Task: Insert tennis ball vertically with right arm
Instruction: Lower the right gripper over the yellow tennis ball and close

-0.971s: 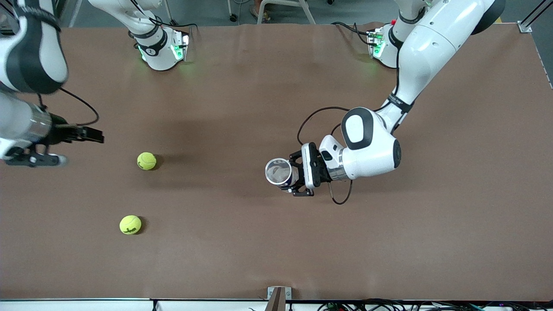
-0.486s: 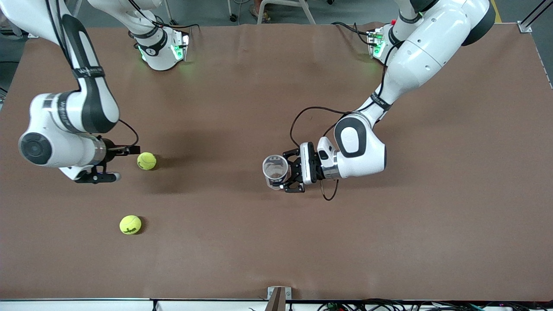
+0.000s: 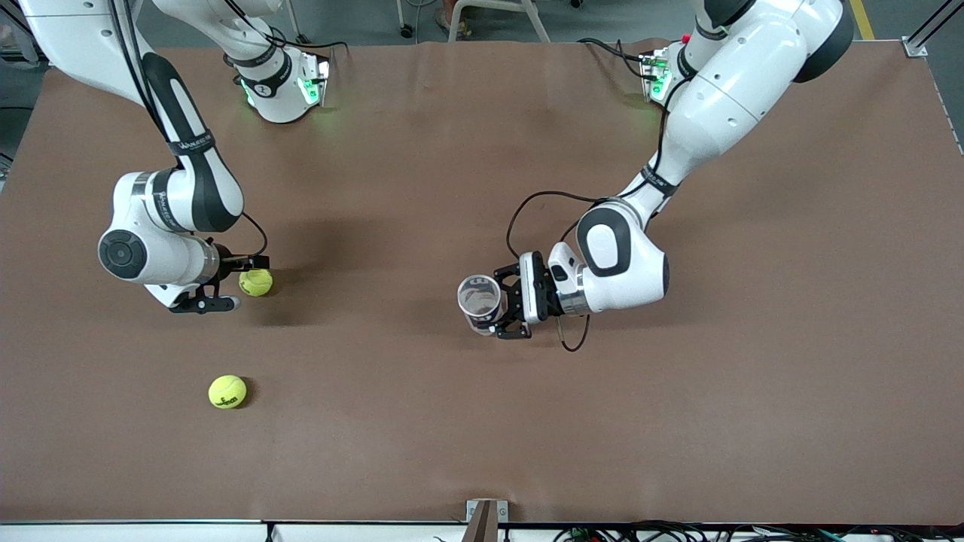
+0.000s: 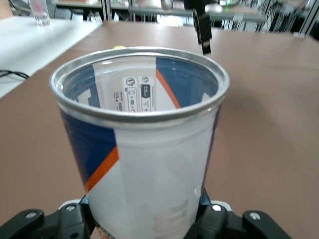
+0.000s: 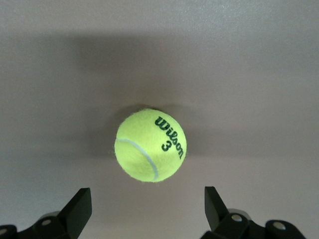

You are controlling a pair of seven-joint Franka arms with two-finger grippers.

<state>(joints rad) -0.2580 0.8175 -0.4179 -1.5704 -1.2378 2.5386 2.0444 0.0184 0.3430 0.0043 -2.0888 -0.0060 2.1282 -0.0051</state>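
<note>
The tennis ball [image 3: 227,391] nearest the front cam is fuzzy, round and yellow-green w/ dark writing too small to read; it sits alone on the flat brown table [image 3: 482,421], toward the right arm's end. A bit farther from the cam lies a 2nd tennis ball [image 3: 256,281], same fuzzy yellow-green, and in the right wrist view [image 5: 151,145] you can read "Wilson" and a "3" in black, plus a curved white seam. The right gripper [image 3: 227,283] is still above this ball, black fingers [image 5: 78,208] spread wide w/ the ball not yet between the tips, not squeezed yet; the ball rests on the table. About as far from the cam, near the mid of the table, the left gripper [image 3: 500,305] holds a tennis ball can [image 3: 480,299], jaws pressed on its sides low down. The can is a round tube, open mouth w/ a shiny metal rim, clear plastic wall w/ a white, blue and orange label [image 4: 149,164]. In the left wrist view you see small print and icons on the label through the wall, too tiny to read. The can is tipped a little, mouth facing up and toward the front cam. Farthest off, both white arm bases stand at the table's edge w/ green lights.
</note>
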